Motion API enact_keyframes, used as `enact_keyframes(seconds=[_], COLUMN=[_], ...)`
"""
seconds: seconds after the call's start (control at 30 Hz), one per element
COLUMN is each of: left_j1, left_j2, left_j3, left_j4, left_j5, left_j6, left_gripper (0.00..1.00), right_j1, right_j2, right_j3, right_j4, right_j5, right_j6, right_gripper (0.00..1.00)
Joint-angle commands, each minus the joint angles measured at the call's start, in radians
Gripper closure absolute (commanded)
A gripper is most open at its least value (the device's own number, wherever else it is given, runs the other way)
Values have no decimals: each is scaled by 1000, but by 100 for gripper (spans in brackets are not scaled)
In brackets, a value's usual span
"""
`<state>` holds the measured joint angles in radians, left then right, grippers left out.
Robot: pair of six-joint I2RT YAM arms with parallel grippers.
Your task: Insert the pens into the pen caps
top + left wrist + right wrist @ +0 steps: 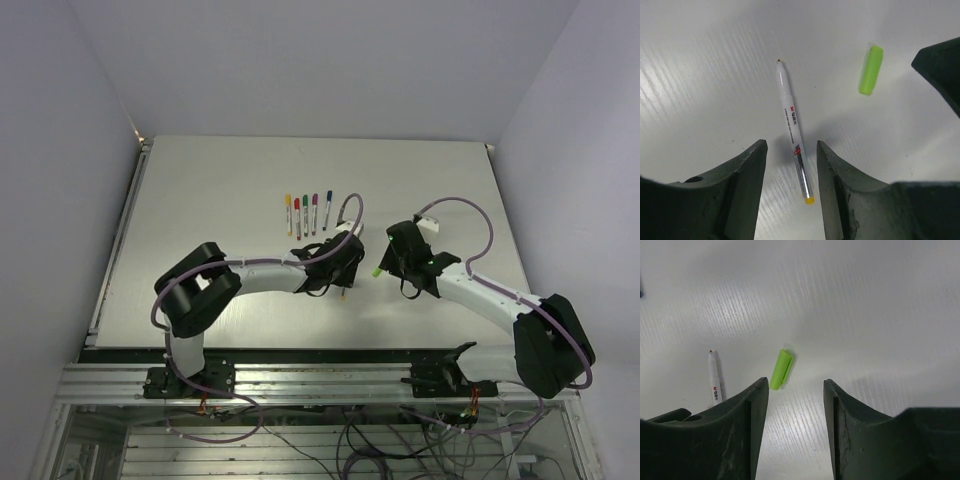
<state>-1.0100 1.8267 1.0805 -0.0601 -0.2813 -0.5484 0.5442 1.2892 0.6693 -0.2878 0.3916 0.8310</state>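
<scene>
The left gripper (791, 145) has its jaws open astride an uncapped pen (792, 125) lying on the tabletop (200, 200). The right gripper (795, 382), jaws open too, hovers at the light green cap (781, 369) nearby. Five capped pens (308, 212) lie in a row beyond, mid-tabletop.

Table (200, 200): I see a white matte top with fine ribs.
Row of pens (307, 213): five capped pens lie side by side; caps are yellow, red, green, magenta, blue.
Loose pen (794, 135): uncapped, lying flat, yellowish end.
Light green cap (870, 70): I see it alone, near the pen tip, not touching.
</scene>
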Motion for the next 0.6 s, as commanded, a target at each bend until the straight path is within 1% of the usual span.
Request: enact_keyframes(seconds=[0.0,0.17,0.4,0.57], left_j1=[-5,-4,-4,-4], left_j2=[41,91,161,195], left_j3=[65,120,229,265], left_j4=[-46,-103,-239,-294], left_j5=[-13,-17,-16,-3], left_j6=[23,33,68,75], left_gripper=[46,47,49,51], right_j1=[-3,-3,-3,-2], right_j2=[1,-4,-19,-30], right_j3=[-19,-27,-42,-51], right_j4=[25,32,37,39], right_j5=[10,9,6,3], right_j6=[3,4,5,7], right_gripper=[53,53,54,54])
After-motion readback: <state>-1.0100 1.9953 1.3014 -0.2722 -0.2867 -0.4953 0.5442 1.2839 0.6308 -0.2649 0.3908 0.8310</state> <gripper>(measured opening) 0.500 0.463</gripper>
